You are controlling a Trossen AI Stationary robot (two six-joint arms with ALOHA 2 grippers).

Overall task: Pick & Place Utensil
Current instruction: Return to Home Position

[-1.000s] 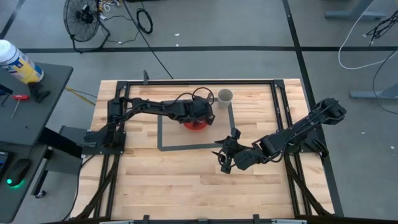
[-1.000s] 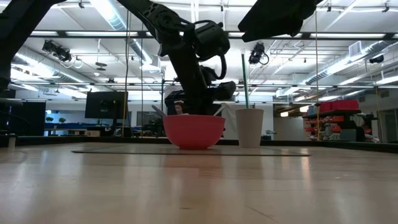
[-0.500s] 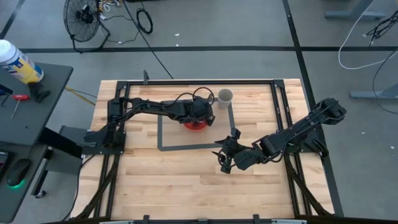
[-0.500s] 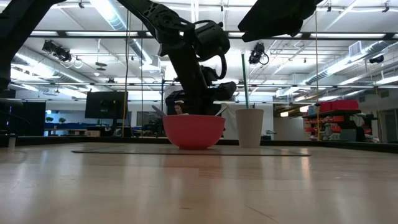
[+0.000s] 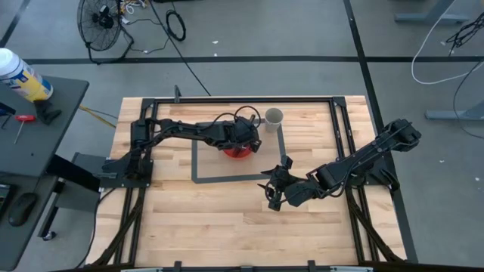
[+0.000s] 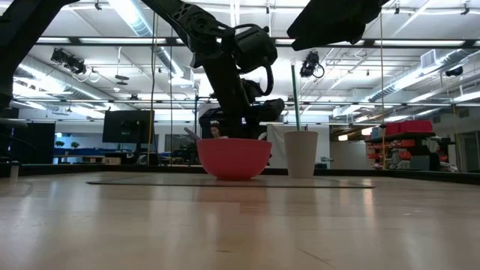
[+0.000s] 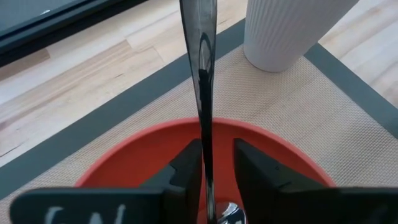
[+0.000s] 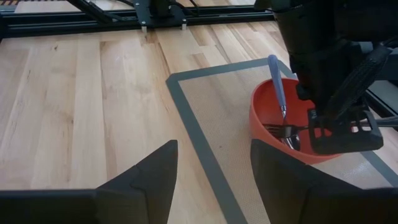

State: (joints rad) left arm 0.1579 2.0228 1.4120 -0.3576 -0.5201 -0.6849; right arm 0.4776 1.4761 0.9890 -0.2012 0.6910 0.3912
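Two utensils (image 8: 277, 84) (one black fork (image 8: 281, 131)) sit in one orange bowl (image 8: 260, 121).

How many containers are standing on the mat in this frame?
2. An orange bowl sits near the middle of the mat; a white cup stands apart from it at the far right corner. None seems hidden.

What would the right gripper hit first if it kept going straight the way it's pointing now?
The right gripper, jaws open, would most likely meet the mat's grey border on the table. The orange bowl, under the left gripper, sits off to the side of that line; depth is unclear.
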